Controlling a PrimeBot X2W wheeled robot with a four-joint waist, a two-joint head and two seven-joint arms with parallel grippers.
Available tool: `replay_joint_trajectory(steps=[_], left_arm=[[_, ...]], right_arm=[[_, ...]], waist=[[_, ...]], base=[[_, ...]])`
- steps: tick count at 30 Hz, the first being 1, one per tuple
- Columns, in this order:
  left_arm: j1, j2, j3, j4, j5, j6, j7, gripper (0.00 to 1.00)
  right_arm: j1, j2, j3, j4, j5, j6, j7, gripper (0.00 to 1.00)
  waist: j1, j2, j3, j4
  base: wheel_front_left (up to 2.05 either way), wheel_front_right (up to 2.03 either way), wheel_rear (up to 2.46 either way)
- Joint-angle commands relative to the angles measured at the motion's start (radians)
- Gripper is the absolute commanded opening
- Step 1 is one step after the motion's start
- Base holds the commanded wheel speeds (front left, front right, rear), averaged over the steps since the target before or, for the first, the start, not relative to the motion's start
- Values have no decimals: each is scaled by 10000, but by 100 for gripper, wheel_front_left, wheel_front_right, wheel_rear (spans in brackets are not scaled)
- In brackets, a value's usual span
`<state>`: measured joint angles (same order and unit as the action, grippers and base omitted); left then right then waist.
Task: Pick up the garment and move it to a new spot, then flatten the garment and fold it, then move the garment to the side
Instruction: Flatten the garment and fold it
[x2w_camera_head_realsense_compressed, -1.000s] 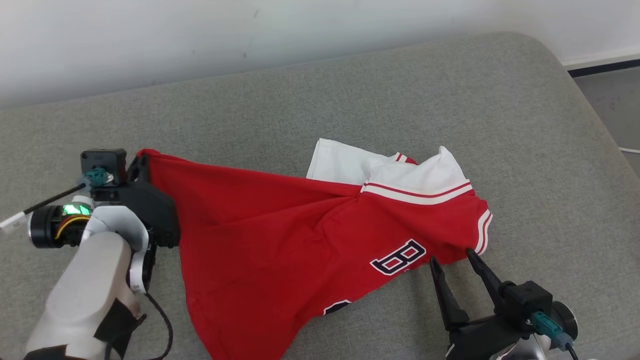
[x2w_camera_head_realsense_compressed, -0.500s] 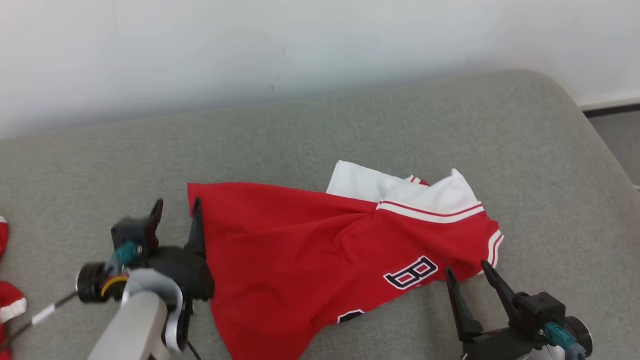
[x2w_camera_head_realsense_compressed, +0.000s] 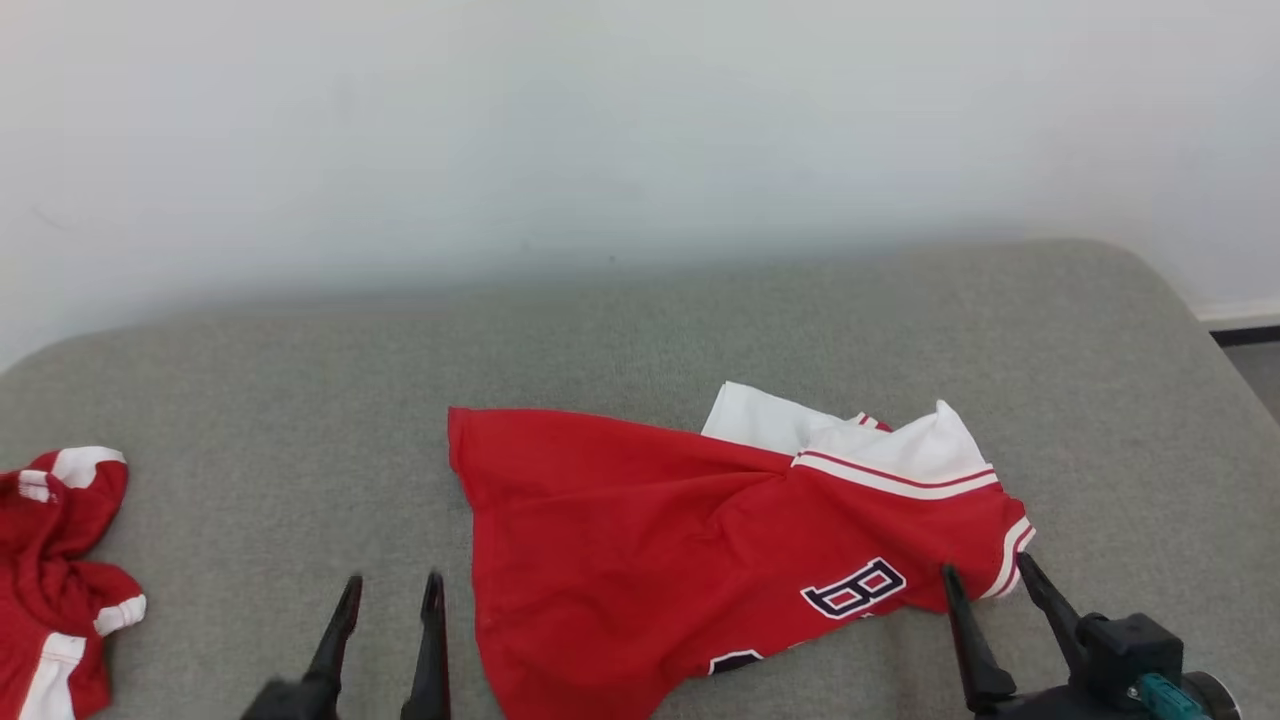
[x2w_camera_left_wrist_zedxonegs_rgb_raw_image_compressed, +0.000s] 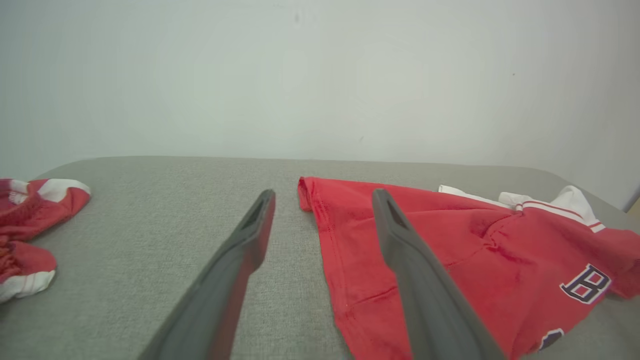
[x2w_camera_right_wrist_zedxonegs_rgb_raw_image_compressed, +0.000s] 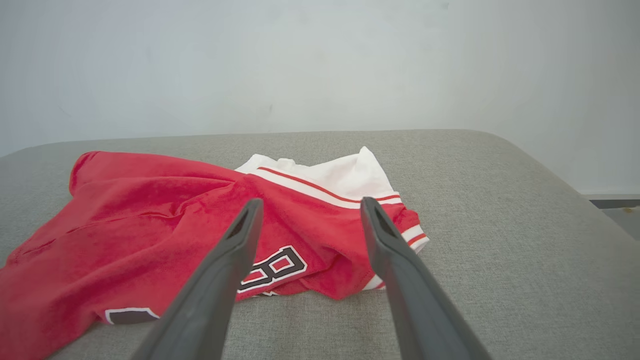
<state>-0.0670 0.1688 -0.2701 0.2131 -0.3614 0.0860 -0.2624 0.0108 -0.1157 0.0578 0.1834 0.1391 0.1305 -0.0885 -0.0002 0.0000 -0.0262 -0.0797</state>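
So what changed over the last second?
The left hand let go of the corner of the red shirt and drew back toward the robot, open and clear of the cloth. The camera tilted up. The right hand stayed open by the sleeve; the red shirt kept its place on the cushion.

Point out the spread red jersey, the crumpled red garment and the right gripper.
spread red jersey (x2w_camera_head_realsense_compressed: 620, 540), head view, red body panel.
crumpled red garment (x2w_camera_head_realsense_compressed: 50, 560), head view, bunched middle.
right gripper (x2w_camera_head_realsense_compressed: 984, 566), head view, between the jaws' tips.

Dark white-edged letter "B" on red garment.
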Motion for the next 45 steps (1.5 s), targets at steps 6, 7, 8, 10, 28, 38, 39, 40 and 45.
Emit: replay_joint_trajectory(steps=[6,7,8,10,28,38,39,40,45], left_arm=[[1607,-310,804,-944,454,-433,-32,100],[1765,-349,915,-1003,520,-506,-32,100],[1894,-405,1054,-1080,571,-568,-34,100],[2120,-505,1278,-1153,674,-720,-33,100],[2711,-1000,2879,-787,1239,-1648,-34,100],[2540,-1140,2907,-501,1519,-1872,-34,100],[2514,-1140,2903,-463,1554,-1888,-34,100],[2482,-1139,2905,-444,1591,-1901,-36,100],[2416,-1164,2917,-335,1668,-1917,-34,100]], right_arm=[[404,-50,-335,25,-48,6,71,100],[437,-40,-379,34,-56,6,74,100],[477,-36,-419,30,-74,6,69,100],[571,-7,-475,37,-102,6,84,100],[670,24,-362,-91,-173,6,-45,100],[579,26,-296,-28,-96,6,-4,100],[562,21,-297,-24,-92,6,-2,100],[549,16,-296,-18,-93,7,-5,100],[544,36,-316,21,-77,6,-44,100]], waist=[[2,0,-343,200],[2,0,-371,216],[2,0,-404,238],[2,0,-457,267],[2,0,-603,362],[2,0,-523,397],[2,0,-509,393],[2,0,-496,392],[2,0,-450,396]], base=[[0,0,0],[0,0,0],[0,0,0],[0,0,0],[0,0,0],[0,0,0],[0,0,0],[0,0,0],[0,0,0]])
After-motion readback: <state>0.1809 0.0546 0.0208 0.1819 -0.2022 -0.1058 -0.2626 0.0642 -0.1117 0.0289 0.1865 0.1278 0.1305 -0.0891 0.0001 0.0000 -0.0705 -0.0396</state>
